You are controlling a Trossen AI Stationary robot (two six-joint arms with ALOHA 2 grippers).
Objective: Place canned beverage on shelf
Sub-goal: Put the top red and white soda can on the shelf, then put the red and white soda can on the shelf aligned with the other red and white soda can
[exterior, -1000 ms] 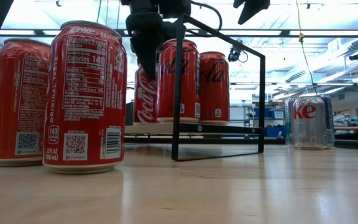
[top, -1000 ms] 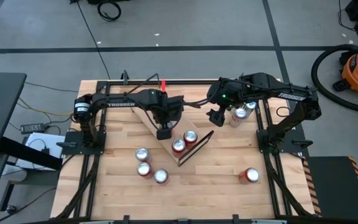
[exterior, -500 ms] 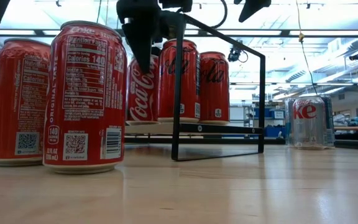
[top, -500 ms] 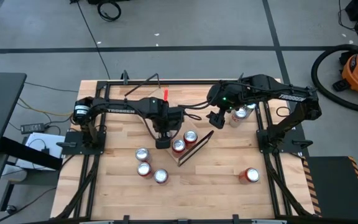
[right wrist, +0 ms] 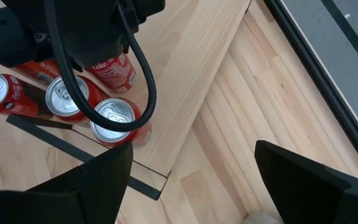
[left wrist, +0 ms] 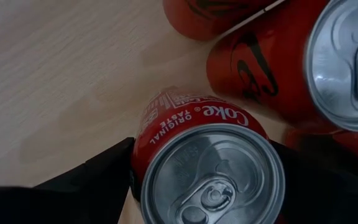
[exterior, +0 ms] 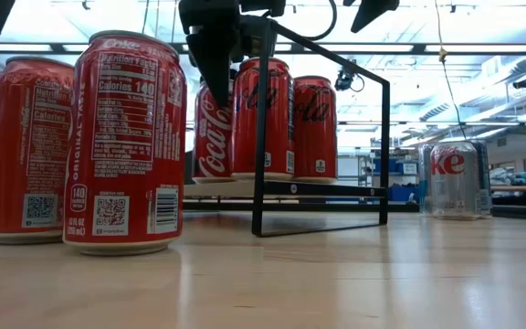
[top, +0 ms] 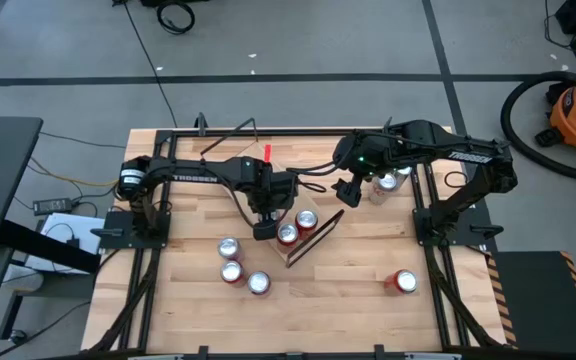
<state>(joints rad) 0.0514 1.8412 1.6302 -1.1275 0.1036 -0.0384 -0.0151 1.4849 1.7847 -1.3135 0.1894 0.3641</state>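
Note:
My left gripper (top: 264, 228) is shut on a red Coke can (left wrist: 210, 168) over the shelf, a light-wood plank (right wrist: 191, 81) with a black wire end frame (exterior: 322, 128). Two more red cans (top: 287, 235) (top: 307, 219) stand on the plank right beside the held one. In the low view the held can (exterior: 212, 132) stands upright with its base at the plank's surface. My right gripper (top: 351, 190) is open and empty above the table's far right, next to two silver cans (top: 383, 184). My left gripper pinches the can's side wall just below the top rim (left wrist: 139, 149) between its two fingers (left wrist: 98, 177), one on each side. The fingers come from above, pointing down. The can stands upright, its base level with the plank; I cannot tell whether it rests there.
Three red cans (top: 232, 268) stand on the table near the left front, close to the low camera (exterior: 126, 137). One red can (top: 400, 282) stands at the right front. A silver Diet Coke can (exterior: 455, 178) shows at the right. The black frame rails (top: 423, 215) border the table.
My left gripper has carried the red can toward the table's near edge along the shelf, closing up to the two cans standing there. The can has stayed upright in the hold. My right gripper has kept still.

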